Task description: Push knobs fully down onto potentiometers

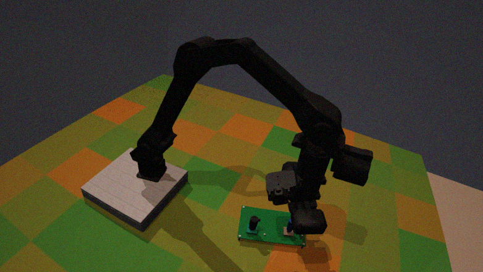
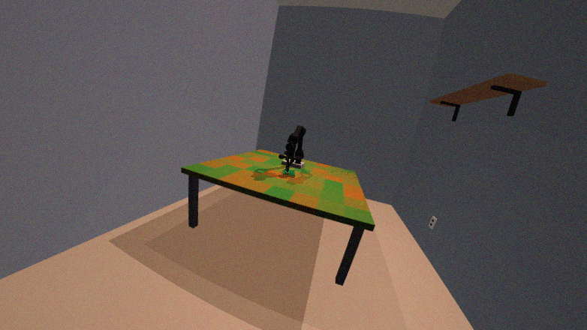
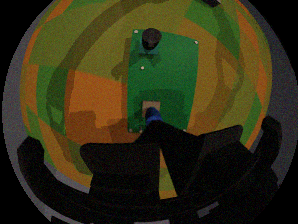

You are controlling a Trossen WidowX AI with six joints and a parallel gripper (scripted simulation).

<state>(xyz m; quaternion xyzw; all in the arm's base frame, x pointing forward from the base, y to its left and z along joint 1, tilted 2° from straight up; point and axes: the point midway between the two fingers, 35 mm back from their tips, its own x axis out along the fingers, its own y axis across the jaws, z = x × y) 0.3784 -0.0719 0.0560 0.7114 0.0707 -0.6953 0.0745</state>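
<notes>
The green circuit board [image 1: 268,216] [image 3: 175,65] [image 2: 290,173] stands on short legs on the table. A black knob [image 1: 254,222] [image 3: 151,38] stands on the teal potentiometer [image 1: 251,230] near one end. A blue knob [image 1: 289,225] [image 3: 153,116] stands over the pinkish potentiometer [image 1: 287,232] [image 3: 151,106] near the other end. My gripper [image 3: 154,124] [image 1: 297,227] is shut with nothing seen between its fingers. Its tips are at the top of the blue knob and partly hide it; whether they touch is unclear. Gaps under both knobs are too small to judge.
A pale square base block [image 1: 118,189] carries the arm on the left in the top view. White screw heads show at the board's corners and one near its middle [image 3: 142,67]. A wall shelf [image 2: 484,90] is far from the table.
</notes>
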